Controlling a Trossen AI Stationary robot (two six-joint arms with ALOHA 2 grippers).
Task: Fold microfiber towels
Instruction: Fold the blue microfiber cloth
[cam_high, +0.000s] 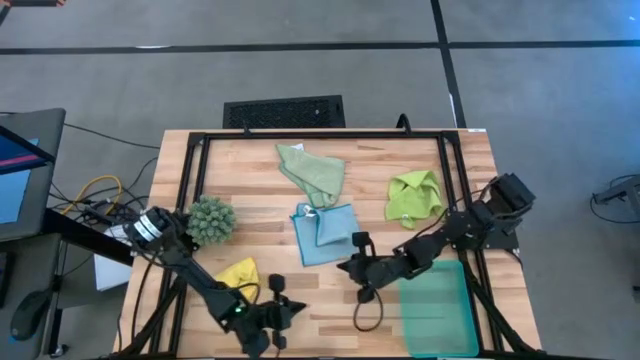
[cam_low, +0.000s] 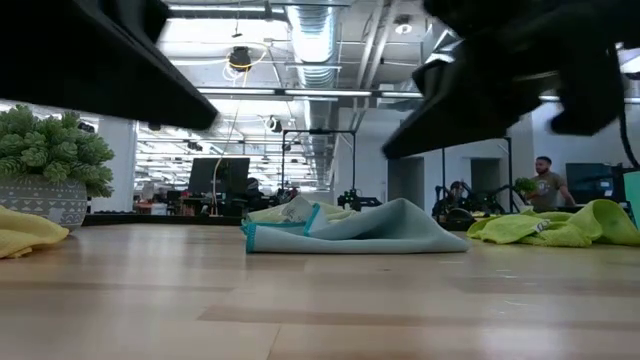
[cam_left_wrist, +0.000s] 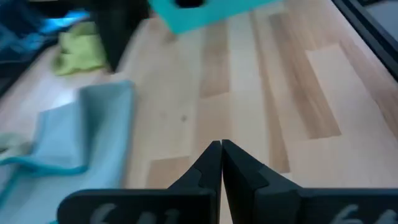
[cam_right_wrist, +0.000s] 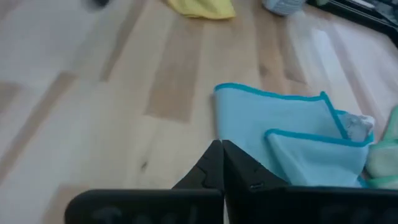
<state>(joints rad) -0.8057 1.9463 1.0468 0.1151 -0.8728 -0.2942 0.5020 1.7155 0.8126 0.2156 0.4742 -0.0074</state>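
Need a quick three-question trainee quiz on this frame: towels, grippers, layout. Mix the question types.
1. True or false: the light blue towel lies inside the teal tray.
2. Which towel lies nearest the potted plant? A) yellow towel B) lime green towel C) sage green towel
3. Fill in: the fingers of the right gripper are ____, holding nothing.

Key
1. False: it lies on the bare wood of the table, apart from the tray.
2. A
3. shut; the left gripper is shut too.
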